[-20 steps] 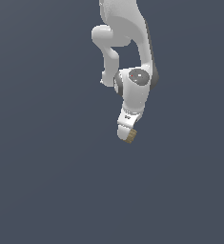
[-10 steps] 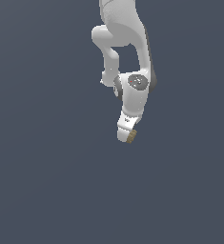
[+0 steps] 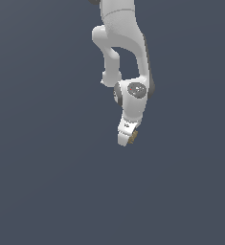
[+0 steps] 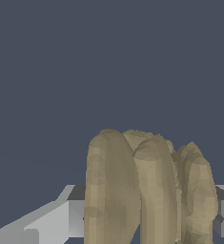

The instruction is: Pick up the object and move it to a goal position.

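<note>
Tan, ridged, lumpy object (image 4: 147, 190) between white end effector (image 3: 129, 139) fingers.

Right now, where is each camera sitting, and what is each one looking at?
Exterior view: sits off the arm, apparently above, looking at the white robot arm, its hand and the small tan-brown lumpy object at the hand's tip, over plain dark grey.
Wrist view: sits on the wrist, looking along the hand; the ridged tan-brown object fills the near view, with grey fingers on either side.
Shared: both show the hand and the same object between its fingers.
</note>
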`<action>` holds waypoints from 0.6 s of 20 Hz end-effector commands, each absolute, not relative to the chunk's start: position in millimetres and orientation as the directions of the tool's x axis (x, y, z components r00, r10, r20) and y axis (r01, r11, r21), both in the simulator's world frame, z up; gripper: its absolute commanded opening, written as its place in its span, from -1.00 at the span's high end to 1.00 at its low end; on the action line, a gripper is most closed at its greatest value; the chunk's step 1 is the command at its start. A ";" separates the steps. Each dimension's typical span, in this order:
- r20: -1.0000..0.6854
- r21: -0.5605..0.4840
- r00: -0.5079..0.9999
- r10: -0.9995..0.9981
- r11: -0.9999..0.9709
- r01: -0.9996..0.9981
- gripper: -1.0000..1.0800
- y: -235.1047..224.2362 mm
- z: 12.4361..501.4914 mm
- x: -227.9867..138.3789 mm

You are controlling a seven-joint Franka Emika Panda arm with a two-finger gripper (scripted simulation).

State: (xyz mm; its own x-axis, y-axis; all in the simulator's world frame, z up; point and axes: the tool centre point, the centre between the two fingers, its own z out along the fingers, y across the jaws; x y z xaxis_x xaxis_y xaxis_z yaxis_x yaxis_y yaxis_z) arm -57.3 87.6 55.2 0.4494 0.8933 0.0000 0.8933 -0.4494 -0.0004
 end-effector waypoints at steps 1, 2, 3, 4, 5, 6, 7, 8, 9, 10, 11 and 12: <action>0.000 0.000 0.449 0.893 -0.449 0.893 1.00 87.8 54.2 -57.3; 0.000 0.000 0.449 0.893 -0.449 0.893 1.00 87.8 54.2 -57.3; 0.000 0.000 0.449 0.893 -0.449 0.893 1.00 87.8 54.2 -57.3; 0.000 0.000 0.449 0.893 -0.449 0.893 1.00 87.8 54.2 -57.3; 0.000 0.000 0.449 0.893 -0.449 0.893 1.00 87.8 54.2 -57.3; 0.000 0.000 0.449 0.893 -0.449 0.893 1.00 87.8 54.2 -57.3; 0.000 0.000 0.449 0.893 -0.449 0.893 1.00 87.8 54.2 -57.3; 0.000 0.000 0.449 0.893 -0.449 0.893 1.00 87.8 54.2 -57.3; 0.000 0.000 0.449 0.893 -0.449 0.893 1.00 87.8 54.2 -57.3; 0.000 0.001 0.449 0.893 -0.449 0.893 1.00 87.5 55.2 -56.8; 0.000 0.001 0.449 0.893 -0.449 0.893 1.00 87.1 55.2 -56.7; 0.000 0.001 0.449 0.893 -0.449 0.893 1.00 86.2 55.3 -56.5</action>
